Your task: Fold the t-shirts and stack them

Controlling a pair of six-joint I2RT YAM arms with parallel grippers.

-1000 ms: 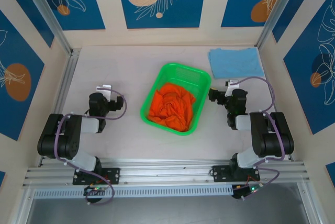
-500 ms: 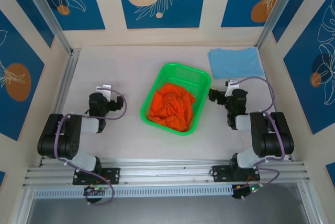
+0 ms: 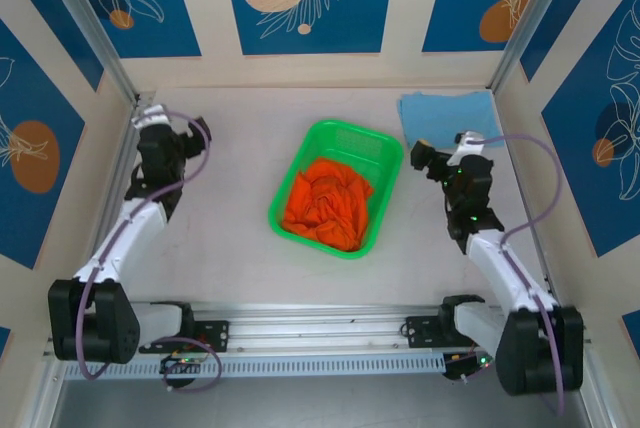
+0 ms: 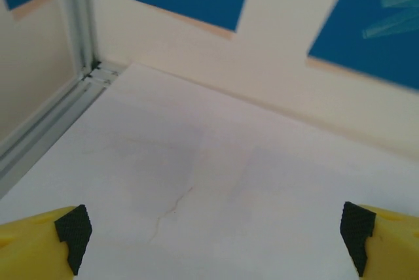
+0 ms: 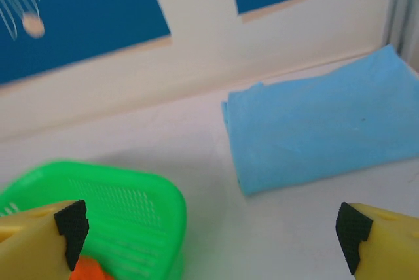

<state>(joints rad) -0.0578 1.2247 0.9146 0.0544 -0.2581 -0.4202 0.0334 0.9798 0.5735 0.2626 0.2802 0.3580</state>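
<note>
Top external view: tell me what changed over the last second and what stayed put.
Both arms unfolded from tucked poses and stretched away from their bases. The left gripper swung toward the far-left corner; the right gripper advanced toward the blue t-shirt. Both are open and nothing was grasped. The orange t-shirt stayed crumpled in the green basket; the blue one stayed folded at far right.

Green basket (image 3: 375, 153) mid-table (image 3: 240, 238)
</note>
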